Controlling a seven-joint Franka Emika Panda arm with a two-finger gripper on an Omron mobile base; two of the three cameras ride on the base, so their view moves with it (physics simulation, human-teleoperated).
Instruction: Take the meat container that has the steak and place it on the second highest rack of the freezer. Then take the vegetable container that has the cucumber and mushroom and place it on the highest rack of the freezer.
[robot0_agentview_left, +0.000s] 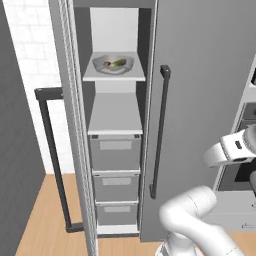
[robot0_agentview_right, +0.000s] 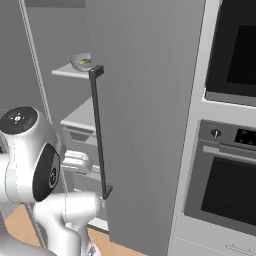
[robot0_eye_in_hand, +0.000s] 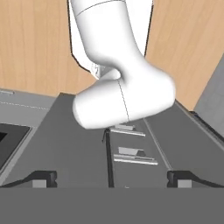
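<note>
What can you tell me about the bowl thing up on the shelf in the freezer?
The container is a shallow, pale grey, roundish dish that looks like plastic or metal. It sits upright on the highest rack of the open freezer, about in the middle. Inside it lies something long and green, likely the cucumber, with a paler lump beside it too blurry to name. Nothing else touches it. From the right base view it peeks out past the dark door handle.

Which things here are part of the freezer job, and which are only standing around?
Job:
- grey bowl-shaped container with green vegetable, on the highest rack
- bare second rack
- open gripper

Not the job:
- grey freezer drawers
- black-glass wall ovens
</note>
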